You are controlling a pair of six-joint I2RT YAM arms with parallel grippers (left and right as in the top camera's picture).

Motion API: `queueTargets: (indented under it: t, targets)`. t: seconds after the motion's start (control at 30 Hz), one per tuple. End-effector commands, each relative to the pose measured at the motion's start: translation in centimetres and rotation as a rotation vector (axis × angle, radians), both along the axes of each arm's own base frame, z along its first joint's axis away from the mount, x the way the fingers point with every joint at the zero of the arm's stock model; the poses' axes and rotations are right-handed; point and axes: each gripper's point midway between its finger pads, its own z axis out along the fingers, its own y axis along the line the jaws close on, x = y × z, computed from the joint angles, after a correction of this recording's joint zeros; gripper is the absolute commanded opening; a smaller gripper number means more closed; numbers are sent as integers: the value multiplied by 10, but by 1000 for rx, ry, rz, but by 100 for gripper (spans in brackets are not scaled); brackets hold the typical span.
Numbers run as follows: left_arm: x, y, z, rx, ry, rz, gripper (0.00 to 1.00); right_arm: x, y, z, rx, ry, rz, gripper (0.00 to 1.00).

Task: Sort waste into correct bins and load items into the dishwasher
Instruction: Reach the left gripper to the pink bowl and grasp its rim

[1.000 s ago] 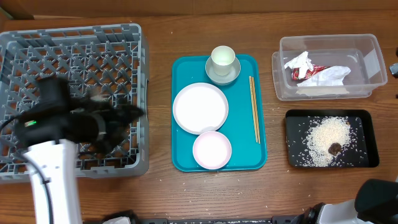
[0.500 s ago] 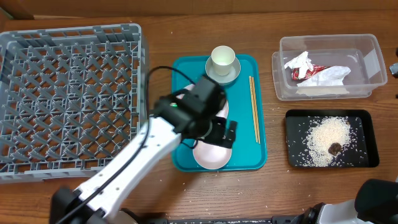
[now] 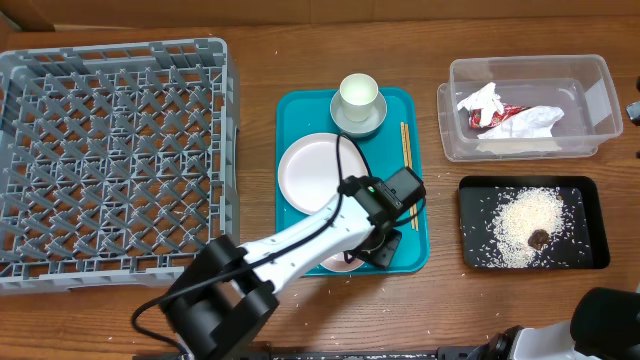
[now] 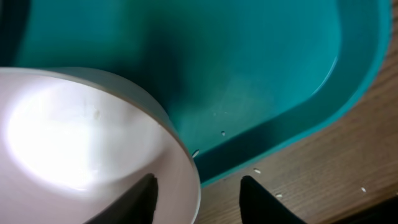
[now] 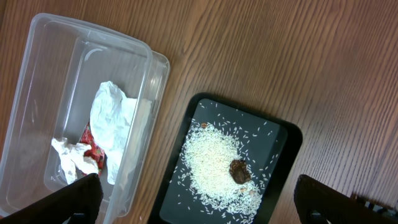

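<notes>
My left gripper [image 3: 378, 243] is down at the front right of the teal tray [image 3: 385, 160]. In the left wrist view its jaws [image 4: 198, 180] straddle the rim of the small pinkish-white bowl [image 4: 81, 143], one finger inside and one outside, with a gap still showing. A flat white plate [image 3: 315, 170] lies behind it. A white cup [image 3: 358, 93] stands in a pale grey-green bowl [image 3: 358, 120]. The grey dishwasher rack [image 3: 115, 160] holds nothing. My right gripper [image 5: 199, 202] hangs wide open to the right of the black tray [image 5: 280, 137] of rice [image 5: 211, 162].
The clear tub [image 3: 595, 100] at the back right holds a crumpled napkin [image 3: 530, 122] and a red wrapper [image 3: 490, 117]. A brown scrap [image 3: 539, 239] sits in the rice on the black tray [image 3: 590, 215]. Chopsticks [image 3: 408, 165] lie along the teal tray's right side.
The left arm has swung from over the rack across to the teal tray's front right. Its jaws have narrowed around the small bowl's rim. The right arm has not moved.
</notes>
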Motion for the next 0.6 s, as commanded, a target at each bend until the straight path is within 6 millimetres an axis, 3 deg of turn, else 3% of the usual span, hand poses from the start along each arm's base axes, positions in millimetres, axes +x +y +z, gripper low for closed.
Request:
queueTargets:
  t: [0.0, 0.13, 0.27, 0.43, 0.57]
  targets:
    - [3, 1, -11, 44, -7, 31, 35, 1, -3, 7, -21, -15, -2, 100]
    - [5, 0, -9, 39, -11, 35, 16, 1, -3, 7, -21, -15, -2, 100]
    - [5, 0, -9, 37, -7, 36, 4, 1, -3, 7, -21, -15, -2, 100]
    - [0, -3, -1, 24, 27, 35, 4, 1, -3, 7, -21, -15, -2, 100]
    - [16, -21, 42, -42, 17, 51, 4, 1, -3, 7, -21, -15, -2, 100]
